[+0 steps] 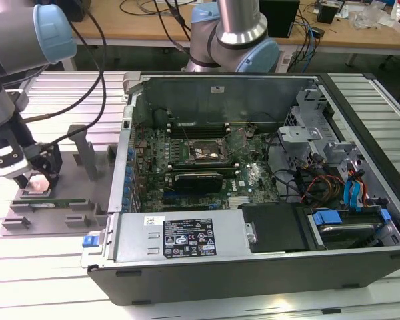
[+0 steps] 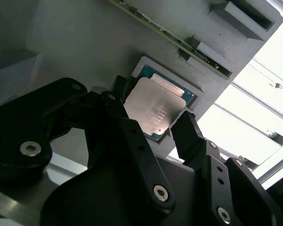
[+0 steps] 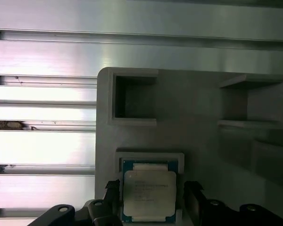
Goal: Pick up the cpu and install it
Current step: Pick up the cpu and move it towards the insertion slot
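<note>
The cpu (image 3: pixel 149 188), a small square chip with a shiny metal top on a green board, lies flat in a recess of the grey plastic tray (image 3: pixel 203 108). My gripper (image 3: pixel 151 192) hangs just over it, open, with one black finger on each side and a narrow gap to each chip edge. In the second wrist view the cpu (image 2: pixel 153 108) sits between the fingertips (image 2: pixel 186 127) of the gripper (image 2: pixel 152 109). In the exterior view the gripper (image 1: pixel 40 175) is over the tray (image 1: pixel 53 217) at the exterior view's left, outside the open computer case (image 1: pixel 253 260).
The case's motherboard has an open square socket (image 1: pixel 210 151) near its middle, with a black card (image 1: pixel 199 179) in front of it. A long card (image 1: pixel 53 202) lies in a tray slot beside the cpu. An upright post stands on the tray.
</note>
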Robot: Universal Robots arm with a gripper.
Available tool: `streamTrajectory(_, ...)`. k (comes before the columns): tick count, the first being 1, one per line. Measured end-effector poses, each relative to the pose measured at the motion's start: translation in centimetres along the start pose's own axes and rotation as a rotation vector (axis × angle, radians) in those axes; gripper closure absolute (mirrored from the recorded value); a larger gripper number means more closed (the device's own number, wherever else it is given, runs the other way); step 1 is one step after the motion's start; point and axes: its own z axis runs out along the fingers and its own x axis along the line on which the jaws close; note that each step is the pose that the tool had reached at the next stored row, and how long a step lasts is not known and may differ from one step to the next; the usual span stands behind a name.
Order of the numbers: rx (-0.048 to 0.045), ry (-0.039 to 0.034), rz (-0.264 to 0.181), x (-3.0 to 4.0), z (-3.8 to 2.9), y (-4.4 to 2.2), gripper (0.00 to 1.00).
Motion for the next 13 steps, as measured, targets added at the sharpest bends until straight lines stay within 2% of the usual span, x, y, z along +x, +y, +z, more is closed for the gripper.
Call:
streamTrajectory(10,-0.0021,0.0000,0.000,0.10,0.38,0.01,0.34)
streamTrajectory(11,-0.0020,0.0000,0.000,0.10,0.38,0.01,0.35)
streamTrajectory(13,-0.0021,0.0000,0.000,0.10,0.38,0.01,0.45)
